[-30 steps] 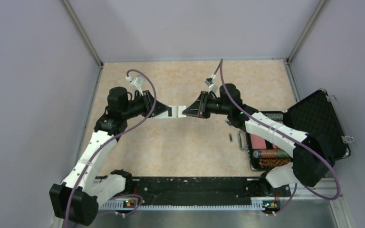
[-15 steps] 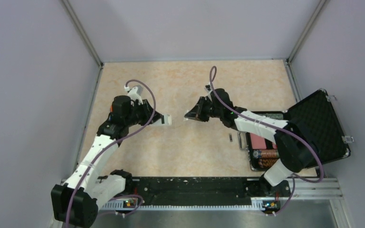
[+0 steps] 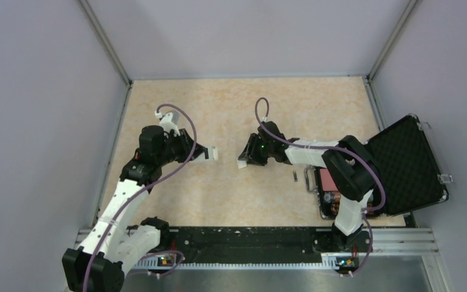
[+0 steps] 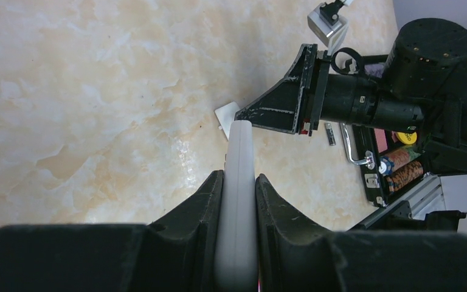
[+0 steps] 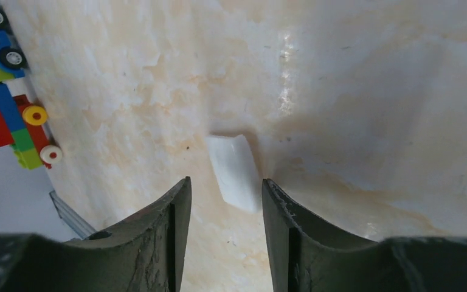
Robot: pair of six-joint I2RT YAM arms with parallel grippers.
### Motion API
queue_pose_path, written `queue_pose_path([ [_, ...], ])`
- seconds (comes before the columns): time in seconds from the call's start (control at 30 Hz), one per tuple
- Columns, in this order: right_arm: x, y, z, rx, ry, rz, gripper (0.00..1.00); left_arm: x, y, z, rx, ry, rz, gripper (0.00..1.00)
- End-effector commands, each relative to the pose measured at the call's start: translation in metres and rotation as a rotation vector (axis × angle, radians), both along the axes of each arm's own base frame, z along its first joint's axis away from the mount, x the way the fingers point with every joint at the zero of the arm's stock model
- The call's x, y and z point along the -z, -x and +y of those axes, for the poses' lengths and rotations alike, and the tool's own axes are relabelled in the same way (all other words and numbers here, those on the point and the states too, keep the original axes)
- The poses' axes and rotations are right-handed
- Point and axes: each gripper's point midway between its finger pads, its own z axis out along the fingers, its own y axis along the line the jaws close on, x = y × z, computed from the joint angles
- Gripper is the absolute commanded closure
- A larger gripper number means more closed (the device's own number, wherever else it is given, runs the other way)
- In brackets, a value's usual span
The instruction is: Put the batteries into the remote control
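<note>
Found the left end effector (image 3: 203, 152) at left-centre of the worktop (image 3: 237, 103), clamped on the remote control (image 3: 211, 153) – fingers (image 4: 194, 207) pressed against both long sides of the slim white bar, its free end projecting past the tips toward the right arm. Noted the remote control carried roughly level and apparently clear of the worktop; upward face not determinable from either view.

Observed just right of the remote's free end a small white flat piece (image 3: 241, 164) lying on the worktop, near the bar but apart from it. Recorded the right end effector (image 3: 247, 156) directly above that piece, tips angled down and to the left, jaws parted with nothing between them. Confirmed in the right wrist view: piece flat on the worktop just beyond the fingertips (image 5: 173, 210), contact with either one not determinable.

Logged one battery (image 3: 294, 176) further right – a thin dark cylinder lying alone on the worktop, near the metal handle (image 3: 308, 180) of the black case (image 3: 410, 161) and well apart from both end effectors. Noted the case at the right edge, lid raised and tilted back, holding striped poker-chip rolls (image 4: 401, 169) and a pink card deck (image 3: 328, 180), contents largely hidden behind the right arm in the top view
</note>
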Motion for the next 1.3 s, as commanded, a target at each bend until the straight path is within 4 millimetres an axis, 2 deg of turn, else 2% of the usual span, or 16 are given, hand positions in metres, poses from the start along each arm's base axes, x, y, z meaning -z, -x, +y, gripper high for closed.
queue_pose_path([
  [0.0, -0.021, -0.014, -0.015, 0.046, 0.102, -0.09, 0.5, -0.011, 0.001, -0.002, 0.02, 0.007, -0.04, 1.0],
  [0.07, -0.026, -0.008, -0.031, 0.056, 0.163, -0.108, 0.45, -0.014, 0.003, -0.004, 0.035, 0.015, -0.046, 1.0],
  [0.17, -0.044, -0.004, -0.058, 0.065, 0.25, -0.175, 0.44, -0.017, 0.007, -0.01, 0.078, 0.03, -0.05, 1.0],
  [0.33, -0.06, -0.002, -0.124, 0.102, 0.501, -0.251, 0.45, -0.024, 0.016, -0.022, 0.17, 0.07, -0.061, 1.0],
  [0.47, -0.059, 0.001, -0.17, 0.105, 0.652, -0.24, 0.46, -0.027, 0.02, -0.027, 0.208, 0.089, -0.064, 1.0],
  [0.57, -0.051, 0.003, -0.192, 0.097, 0.734, -0.209, 0.46, -0.029, 0.02, -0.028, 0.212, 0.093, -0.066, 1.0],
  [0.67, -0.042, 0.006, -0.201, 0.07, 0.771, -0.16, 0.46, -0.032, 0.02, -0.029, 0.216, 0.097, -0.069, 1.0],
  [0.8, -0.035, 0.019, -0.201, 0.032, 0.765, -0.113, 0.47, -0.032, 0.021, -0.029, 0.218, 0.099, -0.065, 1.0],
  [1.1, -0.005, 0.049, -0.199, -0.039, 0.736, 0.009, 0.61, -0.03, 0.019, -0.031, 0.224, 0.104, -0.055, 1.0],
  [1.27, 0.007, 0.052, -0.2, -0.052, 0.747, 0.036, 0.68, -0.031, 0.018, -0.032, 0.228, 0.105, -0.055, 1.0],
])
